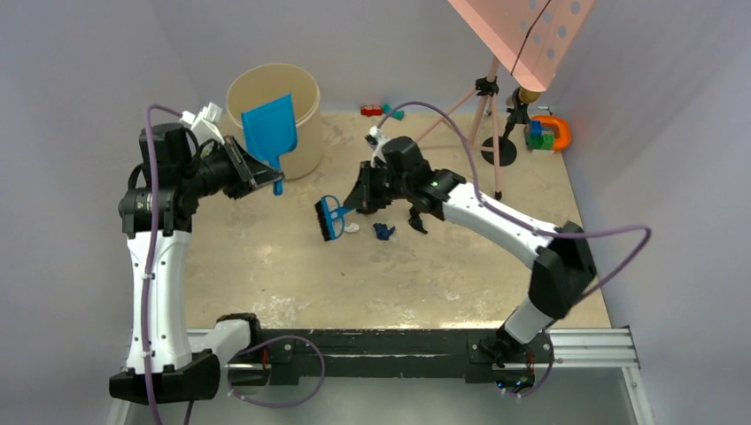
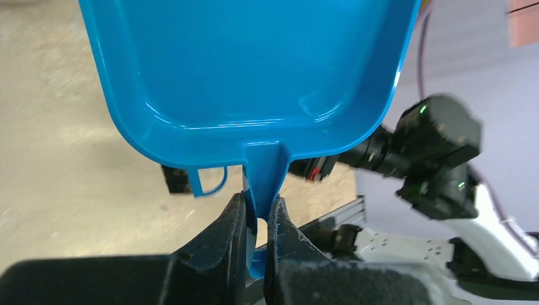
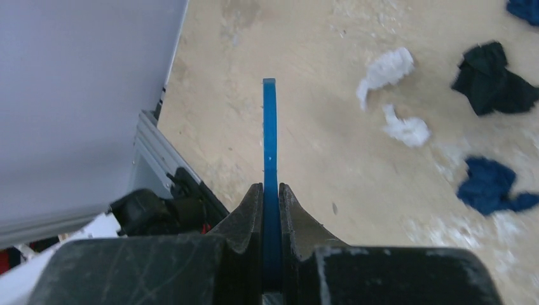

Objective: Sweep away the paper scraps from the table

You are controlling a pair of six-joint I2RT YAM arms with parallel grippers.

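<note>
1. Top external: one table [image 1: 266, 274], beige and mottled. The paper scraps [image 1: 383, 232] lie near its centre, just right of the hand brush [image 1: 329, 218].
2. One beige bucket [image 1: 305, 155] stands at the far left of the table. Its pale inner wall shows, but the bottom is hidden behind the dustpan [image 1: 268, 131], so I cannot tell what it holds.
3. One blue dustpan, raised in front of the bucket's rim. Left wrist view shows only bare blue plastic in the pan. The left gripper [image 2: 257, 213] pinches the dustpan's handle from both sides.
4. One hand brush, blue with black bristles. The right gripper [image 3: 271, 190] is clamped on its thin blue handle.
5. Right wrist view, five scraps counted on the table: two white wads [image 3: 384, 68], one black wad [image 3: 492, 86], two navy wads [image 3: 492, 187], one of these cut by the frame edge.
</note>
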